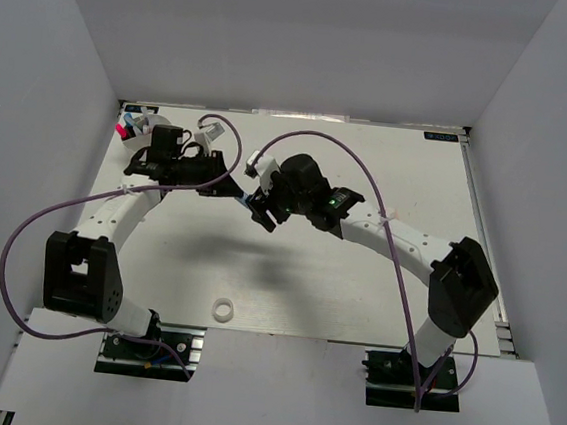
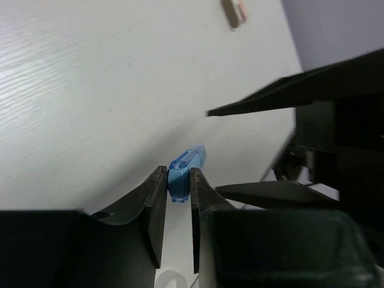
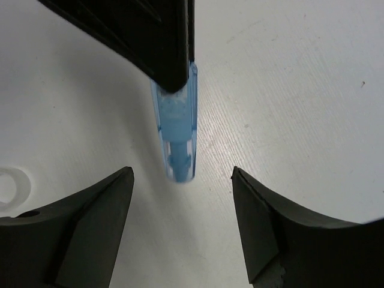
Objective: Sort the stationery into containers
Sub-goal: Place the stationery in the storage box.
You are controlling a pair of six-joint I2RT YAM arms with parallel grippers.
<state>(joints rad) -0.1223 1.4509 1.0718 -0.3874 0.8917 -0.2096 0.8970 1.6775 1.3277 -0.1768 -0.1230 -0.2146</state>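
The left gripper (image 2: 179, 173) is clamping its 2 black jaws on a short translucent blue plastic tube (image 2: 191, 159). It is pinching the tube near one end, so the other end is sticking out past the jaw tips over the flat white tabletop (image 2: 90, 90). The right gripper (image 3: 179, 175) is facing it tip to tip near the middle of the table, slightly toward the far side, and its 2 jaws are standing wide apart. In the right wrist view the free end of the tube is hanging in the gap between those jaws, touching neither. The tube is probably being held clear of the surface, since a soft shadow is lying under it, though the height is hard to judge. A short round white plastic tub (image 1: 144, 119) is sitting in the far left corner, well apart from both grippers. A small white tape ring (image 1: 222, 310) is lying flat near the front edge, roughly midway across the table, with nothing touching it.
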